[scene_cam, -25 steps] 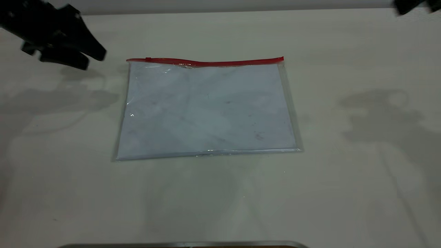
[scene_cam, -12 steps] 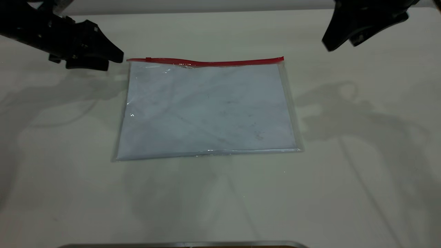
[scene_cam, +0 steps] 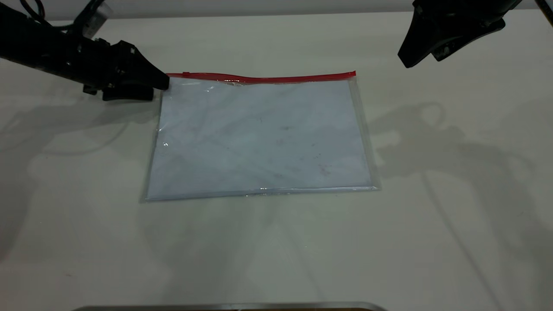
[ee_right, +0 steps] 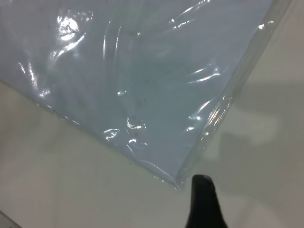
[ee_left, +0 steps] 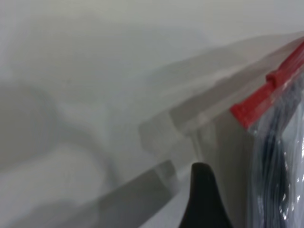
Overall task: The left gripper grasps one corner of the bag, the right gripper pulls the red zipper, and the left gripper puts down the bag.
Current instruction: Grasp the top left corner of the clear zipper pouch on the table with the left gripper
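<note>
The bag (scene_cam: 259,138) lies flat mid-table, white paper showing through. The red zipper (scene_cam: 276,78) runs along its far edge, with the slider tab (scene_cam: 185,74) near the left end. My left gripper (scene_cam: 159,90) is low at the far-left corner of the bag, open, jaws just reaching the corner without holding it. In the left wrist view one fingertip (ee_left: 202,185) sits beside the zipper's red end (ee_left: 247,110). My right gripper (scene_cam: 422,60) hovers open, above and beyond the far-right corner. The right wrist view shows one fingertip (ee_right: 202,197) near a clear bag corner (ee_right: 178,180).
The pale table (scene_cam: 453,216) surrounds the bag on all sides. A grey metal edge (scene_cam: 229,307) runs along the front of the exterior view. Arm shadows fall left and right of the bag.
My left gripper moved right and down to the bag's far-left corner. My right gripper came in from the upper right and edged left. The bag has not moved.
</note>
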Robot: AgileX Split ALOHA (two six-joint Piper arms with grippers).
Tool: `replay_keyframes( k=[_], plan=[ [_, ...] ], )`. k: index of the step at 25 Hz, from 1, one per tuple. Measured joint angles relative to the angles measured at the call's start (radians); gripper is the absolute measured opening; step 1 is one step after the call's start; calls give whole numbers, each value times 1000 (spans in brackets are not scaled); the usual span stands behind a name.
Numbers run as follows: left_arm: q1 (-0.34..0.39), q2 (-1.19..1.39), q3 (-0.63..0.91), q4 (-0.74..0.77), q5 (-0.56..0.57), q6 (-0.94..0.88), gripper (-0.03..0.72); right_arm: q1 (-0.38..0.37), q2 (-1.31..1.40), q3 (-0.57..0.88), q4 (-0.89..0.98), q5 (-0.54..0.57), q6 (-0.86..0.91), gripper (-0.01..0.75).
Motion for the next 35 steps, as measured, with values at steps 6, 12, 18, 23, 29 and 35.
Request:
replay_keyframes(
  k=[6, 12, 18, 23, 29, 35],
  plan=[
    [0, 36, -2, -86, 14, 50, 582, 0, 0, 0, 0, -2, -11, 558],
    [0, 46, -3, -113, 47, 68, 564, 0, 0, 0, 0, -20, -18, 558],
    [0, 69, -12, -148, 80, 79, 504, 0, 0, 0, 0, -23, -18, 558],
    [0, 92, -12, -196, 121, 114, 400, 0, 0, 0, 2, -23, -21, 558],
    [0, 92, -12, -203, 128, 167, 72, 0, 0, 0, 4, -23, -26, 558],
    [0, 87, -74, -108, 193, 264, 53, 0, 0, -30, 34, -22, -110, 558]
  ],
)
